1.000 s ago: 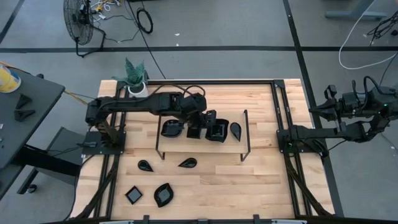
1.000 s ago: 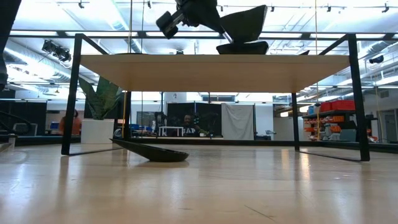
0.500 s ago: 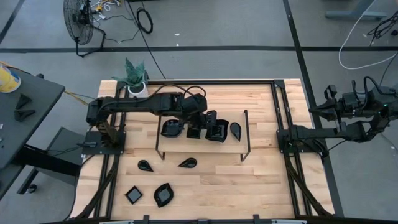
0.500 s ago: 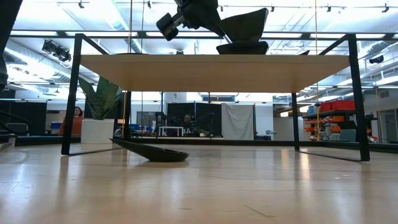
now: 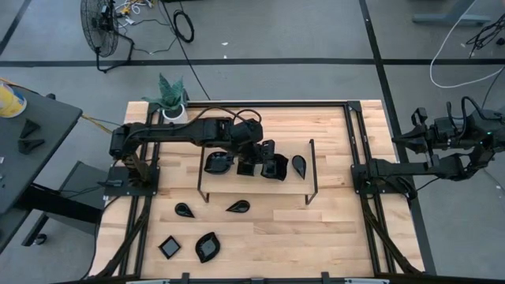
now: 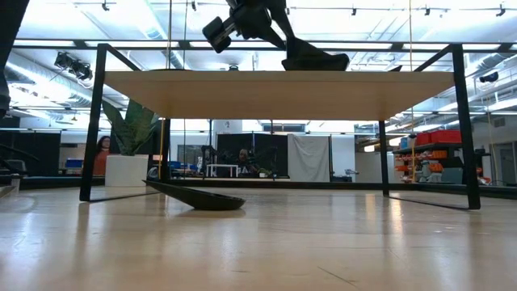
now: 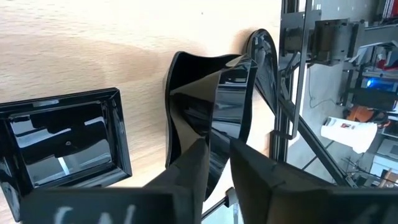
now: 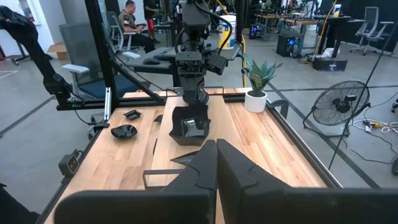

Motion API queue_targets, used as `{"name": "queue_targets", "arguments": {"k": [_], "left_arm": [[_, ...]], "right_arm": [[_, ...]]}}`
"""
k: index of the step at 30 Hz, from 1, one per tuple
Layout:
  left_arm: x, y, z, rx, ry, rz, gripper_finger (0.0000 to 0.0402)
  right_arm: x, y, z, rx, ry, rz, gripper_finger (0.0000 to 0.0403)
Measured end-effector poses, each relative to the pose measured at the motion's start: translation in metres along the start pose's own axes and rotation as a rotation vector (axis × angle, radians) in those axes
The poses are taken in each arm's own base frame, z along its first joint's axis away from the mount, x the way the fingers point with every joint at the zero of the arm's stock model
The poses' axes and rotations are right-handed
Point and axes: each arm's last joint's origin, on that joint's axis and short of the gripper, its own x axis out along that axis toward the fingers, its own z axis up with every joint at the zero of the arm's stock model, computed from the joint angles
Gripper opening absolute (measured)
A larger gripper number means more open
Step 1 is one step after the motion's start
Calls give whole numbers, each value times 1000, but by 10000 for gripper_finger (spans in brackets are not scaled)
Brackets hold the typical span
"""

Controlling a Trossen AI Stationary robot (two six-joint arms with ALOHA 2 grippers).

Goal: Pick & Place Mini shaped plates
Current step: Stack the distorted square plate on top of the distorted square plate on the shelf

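On the raised wooden shelf (image 6: 275, 85) lie several glossy black mini plates: a wavy one (image 5: 217, 163), a square one (image 7: 62, 143), a deep curved dish (image 7: 211, 118) and a teardrop (image 5: 299, 165). The curved dish seems to rest in a second dish beneath it. My left gripper (image 7: 217, 165) slants down over the shelf, open a little, with its fingers on either side of the dish's near rim. Far off, beyond the table's right edge, my right gripper (image 8: 216, 163) is shut and holds nothing. My left gripper has the curved dish's near rim (image 7: 214, 149) in the narrow gap between its fingers, coming from the table's left and slanting down. Whether the fingers touch the rim, I cannot tell. The dish lies in the second dish.
On the table in front of the shelf lie two teardrop plates (image 5: 184, 210) (image 5: 237, 207), a square plate (image 5: 169, 247) and a leaf plate (image 5: 207, 247). A white pot with a green plant (image 5: 172, 102) stands at the far left corner. Black frame rails (image 5: 355, 158) run along the table's sides.
The curved dish, which stood tilted up in my left gripper above the shelf, has dropped and now lies in the other dish on the shelf. The left arm itself has kept its place.
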Motion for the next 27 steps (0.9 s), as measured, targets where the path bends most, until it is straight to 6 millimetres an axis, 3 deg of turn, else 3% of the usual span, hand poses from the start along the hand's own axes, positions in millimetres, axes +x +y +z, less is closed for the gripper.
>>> {"name": "queue_targets", "arguments": {"k": [12, 27], "left_arm": [[0, 0, 0, 46, 0, 0, 149], [-3, -2, -6, 73, -44, -3, 156]], "right_arm": [[0, 0, 0, 0, 0, 0, 6], [0, 0, 0, 0, 0, 0, 6]]}}
